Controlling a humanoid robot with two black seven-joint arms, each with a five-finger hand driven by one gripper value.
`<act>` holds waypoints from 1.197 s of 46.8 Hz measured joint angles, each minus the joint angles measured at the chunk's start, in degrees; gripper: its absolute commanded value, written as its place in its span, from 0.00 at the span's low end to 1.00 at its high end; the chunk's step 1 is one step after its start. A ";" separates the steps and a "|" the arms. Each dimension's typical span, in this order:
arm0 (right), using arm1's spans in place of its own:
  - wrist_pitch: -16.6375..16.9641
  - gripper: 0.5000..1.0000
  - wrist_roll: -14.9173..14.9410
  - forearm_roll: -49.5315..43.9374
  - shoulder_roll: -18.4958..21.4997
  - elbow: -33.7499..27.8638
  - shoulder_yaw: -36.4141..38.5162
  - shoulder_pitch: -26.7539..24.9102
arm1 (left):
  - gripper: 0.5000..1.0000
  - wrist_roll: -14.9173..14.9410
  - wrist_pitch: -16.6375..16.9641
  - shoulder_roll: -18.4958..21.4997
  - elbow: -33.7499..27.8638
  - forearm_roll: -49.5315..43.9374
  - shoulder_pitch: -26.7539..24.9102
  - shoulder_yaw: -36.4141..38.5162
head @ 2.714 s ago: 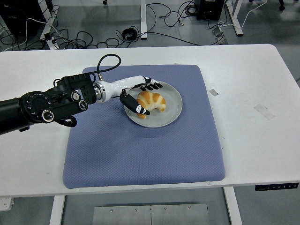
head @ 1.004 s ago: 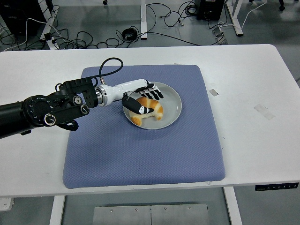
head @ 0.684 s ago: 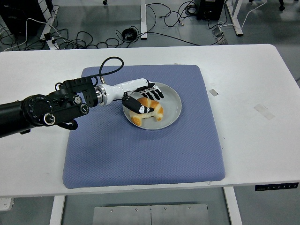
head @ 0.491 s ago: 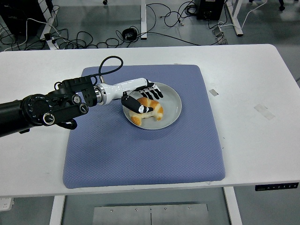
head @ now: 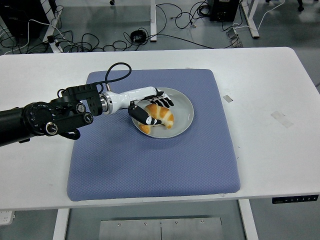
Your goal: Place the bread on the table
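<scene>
Right now the left hand point(head: 149, 108) closes loosely around the golden crescent-shaped bread point(head: 157, 116), which lies on the round grey plate point(head: 184, 107) over the blue mat point(head: 150, 165). Such a shallow hold could let it slip, or drag the plate.

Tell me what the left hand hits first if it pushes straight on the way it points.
The left hand points right along the grey round plate and is already closed around the golden croissant-shaped bread. Beyond that, it would probably meet the plate's far rim, then the blue mat.
</scene>
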 measured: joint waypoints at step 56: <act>0.00 1.00 -0.02 0.02 0.00 0.00 0.00 0.00 | 0.01 -0.45 -0.42 1.13 0.00 -0.64 -0.52 0.18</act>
